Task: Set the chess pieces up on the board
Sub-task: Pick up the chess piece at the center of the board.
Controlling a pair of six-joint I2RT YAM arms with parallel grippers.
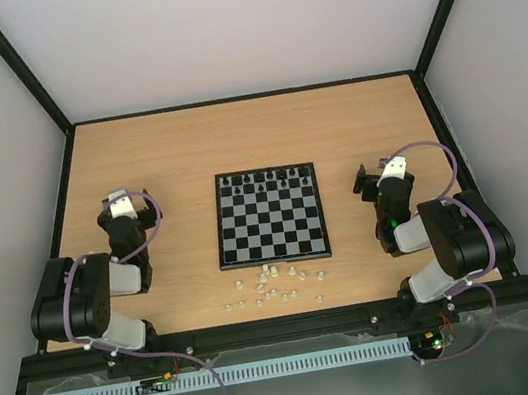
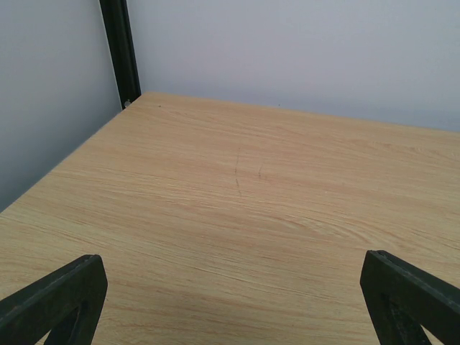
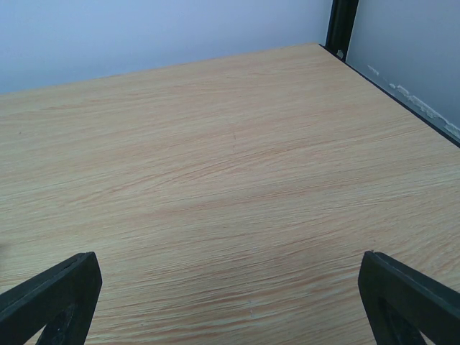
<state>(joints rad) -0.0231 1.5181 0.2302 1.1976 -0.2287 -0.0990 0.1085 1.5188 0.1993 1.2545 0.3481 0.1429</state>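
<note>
The board (image 1: 269,215) lies in the middle of the table in the top view, with tiny black pieces (image 1: 262,175) on its far rows. Several tiny white chess pieces (image 1: 274,287) lie scattered on the wood just in front of the board's near edge. My left gripper (image 1: 129,212) rests to the left of the board. In the left wrist view its fingers (image 2: 54,302) stand wide apart over bare wood. My right gripper (image 1: 378,178) rests to the right of the board. Its fingers (image 3: 410,302) also stand wide apart over bare wood, holding nothing.
A black frame (image 1: 238,99) borders the wooden table, with pale walls behind and at the sides. A black corner post (image 2: 119,50) shows in the left wrist view and another post (image 3: 342,25) in the right wrist view.
</note>
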